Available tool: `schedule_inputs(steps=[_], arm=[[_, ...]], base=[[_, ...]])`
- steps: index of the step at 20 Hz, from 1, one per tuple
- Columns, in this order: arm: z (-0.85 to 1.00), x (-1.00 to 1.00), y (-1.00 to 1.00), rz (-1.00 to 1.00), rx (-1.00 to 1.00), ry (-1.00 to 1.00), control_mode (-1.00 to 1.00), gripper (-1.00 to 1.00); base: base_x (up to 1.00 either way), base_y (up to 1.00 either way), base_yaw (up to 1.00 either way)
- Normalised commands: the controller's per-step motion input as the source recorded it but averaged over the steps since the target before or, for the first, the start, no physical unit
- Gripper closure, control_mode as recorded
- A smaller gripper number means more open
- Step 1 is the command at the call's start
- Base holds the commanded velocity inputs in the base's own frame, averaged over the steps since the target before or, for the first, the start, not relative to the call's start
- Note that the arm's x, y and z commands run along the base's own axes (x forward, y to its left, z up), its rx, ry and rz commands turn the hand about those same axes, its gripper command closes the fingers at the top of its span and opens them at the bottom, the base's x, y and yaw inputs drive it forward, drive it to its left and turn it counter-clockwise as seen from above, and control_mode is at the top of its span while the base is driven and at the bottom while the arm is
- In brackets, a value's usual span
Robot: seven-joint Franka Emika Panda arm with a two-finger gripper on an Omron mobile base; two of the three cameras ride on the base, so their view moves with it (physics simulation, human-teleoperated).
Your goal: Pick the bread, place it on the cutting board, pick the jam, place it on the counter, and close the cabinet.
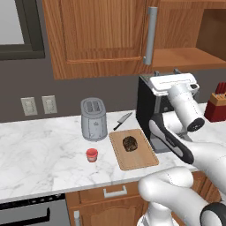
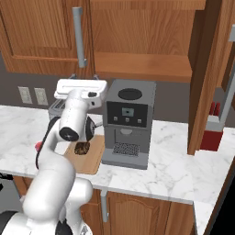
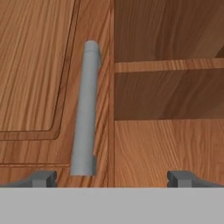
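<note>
- The gripper [image 3: 112, 177] has its fingers spread wide, holding nothing.
- It faces the cabinet [image 3: 39, 65] beside the grey handle [image 3: 85, 109], touching nothing.

The white arm rises from its base, elbow bent, forearm climbing steeply and the wrist turned so the flat white hand sits level at the top. The gripper [image 3: 112, 177] points forward, away from the base cameras; from the hand view its two dark fingertips [image 3: 43, 178] stand wide apart with nothing between them. In the left base view the gripper [image 1: 165, 73] is mostly hidden behind the hand, so finger detail there is unclear.
</note>
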Motion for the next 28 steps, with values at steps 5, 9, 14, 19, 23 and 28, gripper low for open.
schedule_inputs(steps=[5, 9, 14, 19, 23, 28], arm=[[0.19, -0.36, -0.26, 0.0, 0.0, 0.0, -1.0, -1.0], [0.21, -0.44, -0.31, 0.0, 0.0, 0.0, -1.0, -1.0], [0.21, -0.45, -0.3, 0.0, 0.0, 0.01, -1.0, -1.0], [0.2, -0.48, -0.28, 0.0, 0.0, 0.03, -1.0, -1.0], [0.23, -0.49, -0.27, 0.0, 0.0, 0.04, -1.0, -1.0], [0.23, -0.49, -0.22, 0.0, 0.0, 0.05, -1.0, -1.0]], base=[[0.0, 0.0, 0.0], [0.0, 0.0, 0.0], [0.0, 0.0, 0.0], [0.0, 0.0, 0.0], [0.0, 0.0, 0.0], [0.0, 0.0, 0.0]])
